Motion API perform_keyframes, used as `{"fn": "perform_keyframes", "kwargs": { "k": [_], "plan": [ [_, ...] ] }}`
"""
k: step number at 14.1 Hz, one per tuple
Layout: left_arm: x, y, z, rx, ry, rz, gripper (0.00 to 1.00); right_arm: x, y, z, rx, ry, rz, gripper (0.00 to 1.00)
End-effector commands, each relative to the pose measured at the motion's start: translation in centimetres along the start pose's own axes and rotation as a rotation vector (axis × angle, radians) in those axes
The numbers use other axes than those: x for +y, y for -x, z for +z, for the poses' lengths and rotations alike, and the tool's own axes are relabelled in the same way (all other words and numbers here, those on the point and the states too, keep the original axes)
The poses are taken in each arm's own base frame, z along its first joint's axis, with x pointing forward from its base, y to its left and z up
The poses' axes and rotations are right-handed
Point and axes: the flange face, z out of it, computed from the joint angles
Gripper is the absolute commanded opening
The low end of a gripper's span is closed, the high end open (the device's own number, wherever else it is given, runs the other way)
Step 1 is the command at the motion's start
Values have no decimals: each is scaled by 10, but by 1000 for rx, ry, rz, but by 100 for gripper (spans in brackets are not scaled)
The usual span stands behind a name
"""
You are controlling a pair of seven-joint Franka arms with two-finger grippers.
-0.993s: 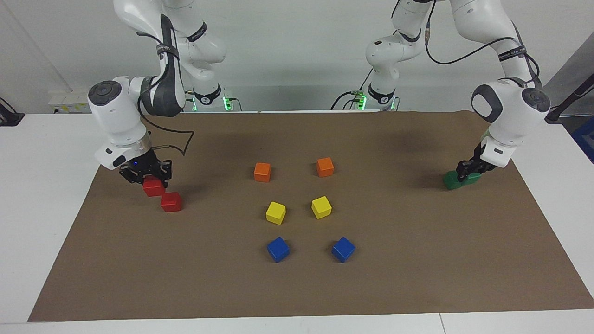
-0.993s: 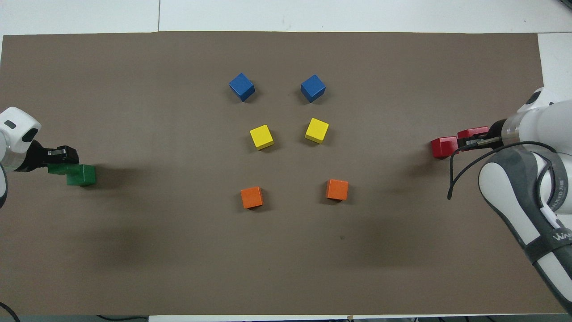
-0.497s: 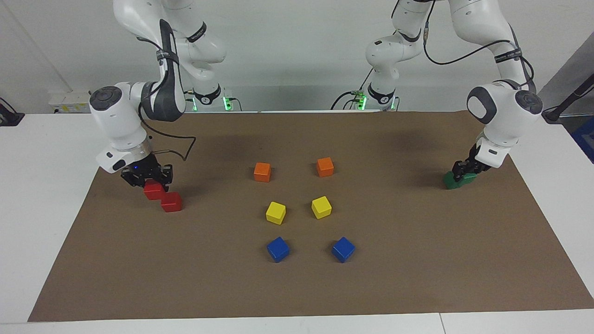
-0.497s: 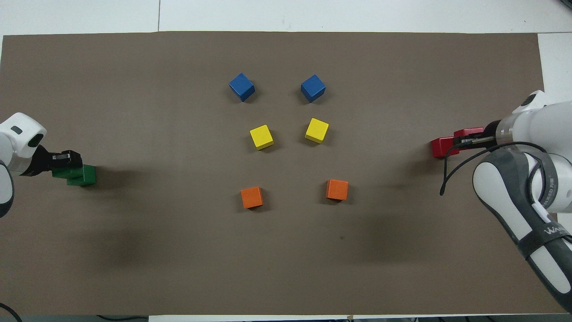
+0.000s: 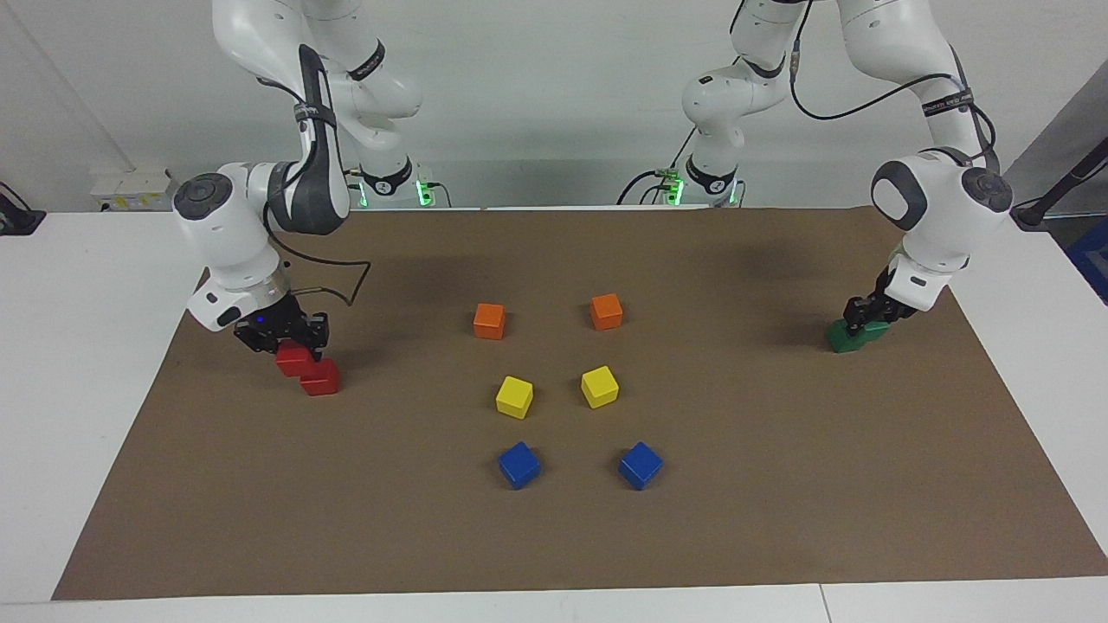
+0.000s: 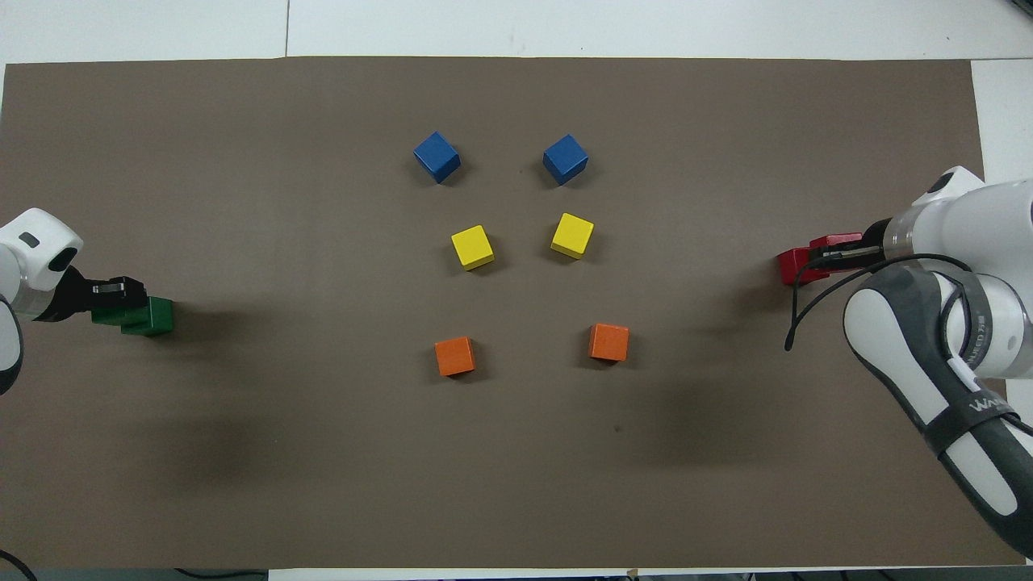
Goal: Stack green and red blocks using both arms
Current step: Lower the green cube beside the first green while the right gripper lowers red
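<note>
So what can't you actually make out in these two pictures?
- Facing view: whether the held red block already rests on the lower red block; right gripper covers the join.
- Both views: the held green block, mostly hidden by the left gripper; contact with the lower green block unclear.
- Overhead view: both arms cut off by the frame edges.

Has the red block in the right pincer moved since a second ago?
Yes. The held red block has shifted toward the resting red block, now overlapping its top edge in the facing view.
</note>
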Motion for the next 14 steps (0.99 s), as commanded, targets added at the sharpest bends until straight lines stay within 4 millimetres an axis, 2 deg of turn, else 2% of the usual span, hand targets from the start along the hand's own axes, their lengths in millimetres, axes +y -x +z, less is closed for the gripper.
{"fn": "perform_keyframes", "kwargs": {
  "k": [1,2,3,4,11,13,14],
  "plan": [
    [-1,13,-4,13,-14,47,0,-3,-7,5,11,-13,15,0],
    [-3,14,-3,10,-14,76,25,-3,-8,8,7,-14,15,0],
    [-9,16,-2,8,-14,79,75,-2,-9,10,4,-15,17,0],
    [-9,16,-3,8,-14,98,100,-3,-9,10,5,-15,15,0],
    [-9,15,-4,1,-12,98,100,-12,-5,14,-5,-18,12,0],
    [-10,11,-14,-6,-12,95,100,-12,-4,14,-5,-18,7,0],
    [-11,6,-26,-15,-11,94,100,-12,-3,15,-7,-18,6,0]
  ]
}}
